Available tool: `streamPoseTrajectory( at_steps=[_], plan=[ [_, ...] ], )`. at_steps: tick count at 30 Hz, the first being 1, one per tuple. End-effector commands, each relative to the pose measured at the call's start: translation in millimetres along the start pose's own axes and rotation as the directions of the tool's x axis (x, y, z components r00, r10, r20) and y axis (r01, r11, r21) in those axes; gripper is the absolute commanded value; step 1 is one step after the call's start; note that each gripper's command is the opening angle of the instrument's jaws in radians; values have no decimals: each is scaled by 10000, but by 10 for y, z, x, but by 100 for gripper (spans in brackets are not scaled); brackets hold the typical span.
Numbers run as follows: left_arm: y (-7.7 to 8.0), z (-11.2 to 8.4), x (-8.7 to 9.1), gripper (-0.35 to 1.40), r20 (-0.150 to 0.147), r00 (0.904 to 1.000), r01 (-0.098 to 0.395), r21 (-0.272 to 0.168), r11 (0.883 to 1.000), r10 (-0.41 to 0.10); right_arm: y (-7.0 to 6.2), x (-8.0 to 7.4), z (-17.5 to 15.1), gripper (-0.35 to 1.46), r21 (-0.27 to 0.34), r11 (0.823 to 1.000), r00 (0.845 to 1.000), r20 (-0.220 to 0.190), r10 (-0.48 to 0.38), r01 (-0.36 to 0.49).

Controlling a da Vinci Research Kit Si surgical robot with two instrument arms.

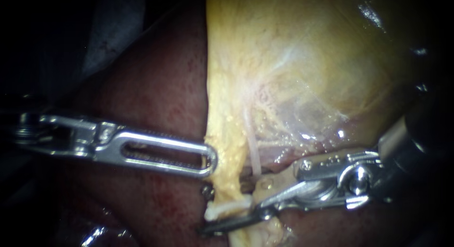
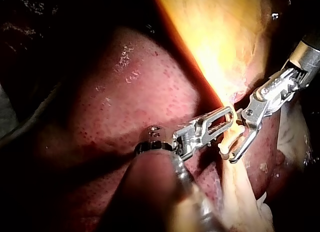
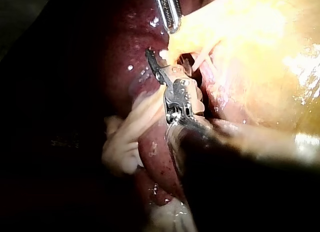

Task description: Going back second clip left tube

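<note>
Holding the edge of the gallbladder, my left instrument has its slotted jaws clenched on the yellow tissue there, over the dark red liver. Small stamped marks show on the body of my right instrument, but they are too small to tell. Its jaws are released, with a gap between them. The long dark lower jaw reaches across in front of the yellow strip, the shorter one stands above, and they grip nothing. A white clip lies across the strip just above the lower jaw, close to it. The tip of my right instrument's upper jaw shows just beside the strip's edge, between the tip of my left jaws and the clip's end. In the left wrist view the clip lies between the tips of my two instruments.
</note>
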Motion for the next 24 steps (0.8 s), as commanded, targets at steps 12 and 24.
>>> streamPoseTrajectory(
  at_steps=[12, 24],
  plan=[
    [3, 0, -1, -35, -3, 10000, -5, -2, 10000, 5, -5, -3, -51, 52, -163, 9999, 9998, -210, 28, -32],
    [20, -3, -4, -35, 35, 10000, -48, -55, 10000, 49, -9, 7, -154, 52, -705, 9975, 9960, -885, -71, 8]
  ],
)
